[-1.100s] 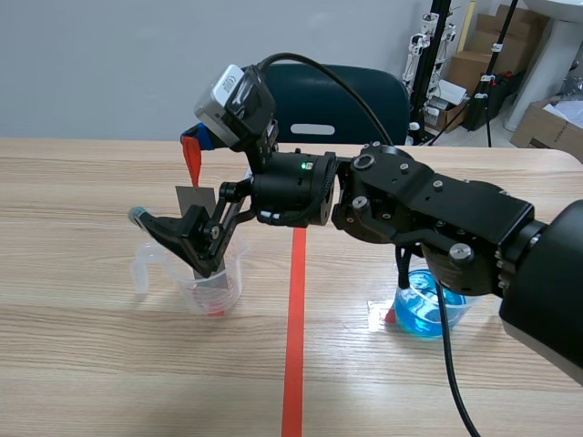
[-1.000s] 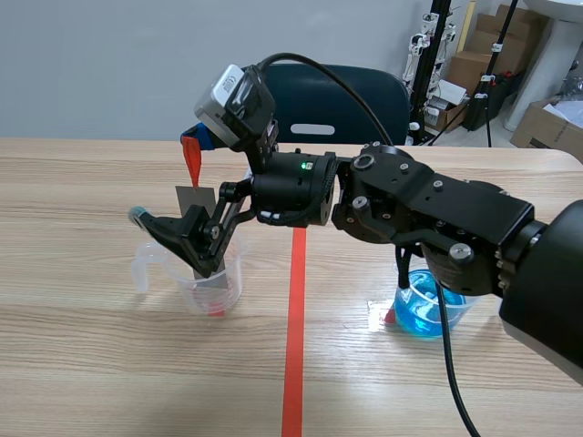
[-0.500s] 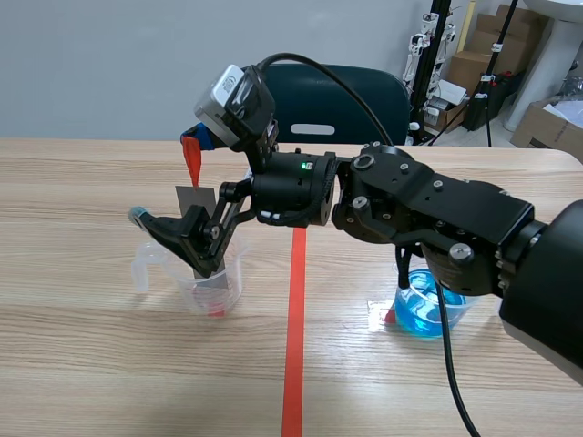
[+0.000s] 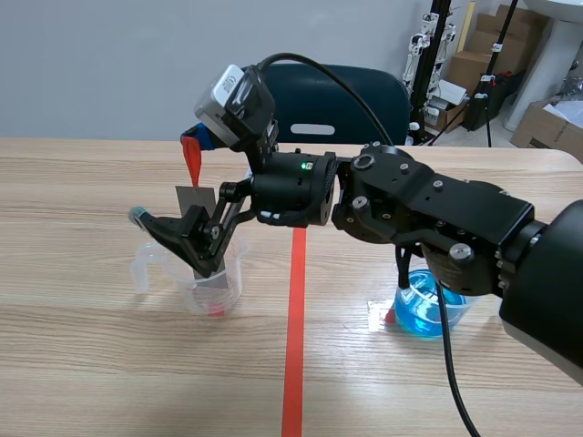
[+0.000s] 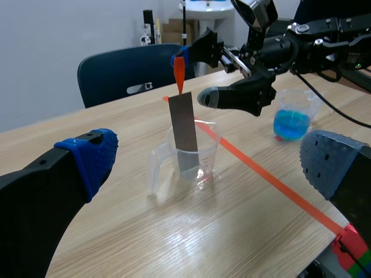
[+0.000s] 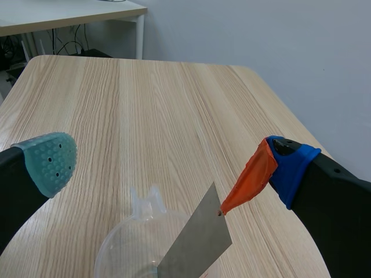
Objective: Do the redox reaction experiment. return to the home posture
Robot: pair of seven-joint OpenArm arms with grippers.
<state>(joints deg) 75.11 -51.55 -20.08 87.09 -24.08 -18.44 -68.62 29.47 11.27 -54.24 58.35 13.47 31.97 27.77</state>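
1. The right claw (image 4: pixel 171 177) is open, fingers spread wide, gripping nothing. Its arm enters from the right and reaches across the orange-red tape line (image 4: pixel 296 346) to the left half of the light wooden tabletop (image 4: pixel 91 364).
2. The clear plastic measuring beaker (image 4: pixel 211 282), with handle and spout, stands upright on the tabletop directly under the right claw. The claw's lower finger crosses in front of its rim.
3. The flat grey metal strip (image 5: pixel 184 136) stands in the measuring beaker, leaning slightly. Its lower end is inside, its upper end well above the rim, between the spread fingers and not clamped.
4. A small orange-red pointed piece (image 6: pixel 250 178) hangs from the blue-padded finger of the right claw. Its tip sits at the middle of the strip's top edge; I cannot tell if they touch.
5. The clear beaker of blue liquid (image 4: pixel 432 308) stands upright right of the tape line, under the right arm, well apart from the measuring beaker.
6. The left claw (image 5: pixel 211 157) is open and empty, low over the tabletop, facing the measuring beaker.
7. A dark blue chair (image 4: pixel 364 100) stands behind the tabletop's far edge.
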